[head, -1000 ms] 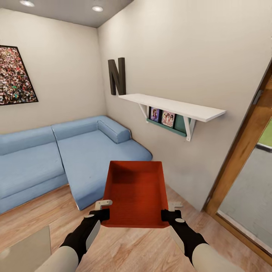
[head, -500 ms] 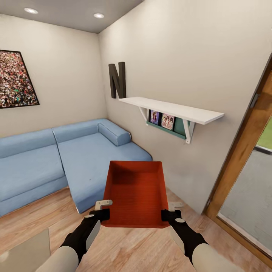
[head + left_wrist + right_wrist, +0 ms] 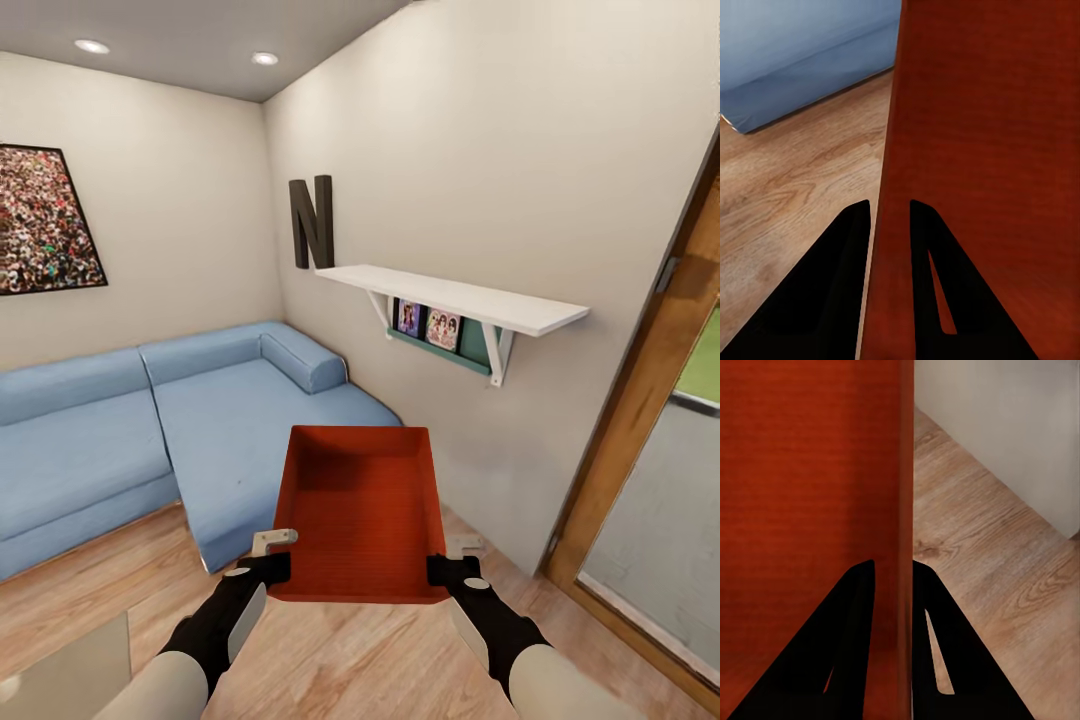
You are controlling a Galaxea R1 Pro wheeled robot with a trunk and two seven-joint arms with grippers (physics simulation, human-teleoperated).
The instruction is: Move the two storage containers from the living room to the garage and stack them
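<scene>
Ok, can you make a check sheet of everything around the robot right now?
Surface: light wood floor; nothing lying on it nearby.
Job's things: one orange-red bin, lidless, empty, held level in the air in front of the robot.
Clutter: nothing seen.
Grippers: left gripper shut on the bin's left wall; right gripper shut on its right wall.
Cables: nothing seen.
Surroundings: blue sofa, white shelf with pictures under it, black letter N, framed picture, wood-framed glass door on the right.
</scene>
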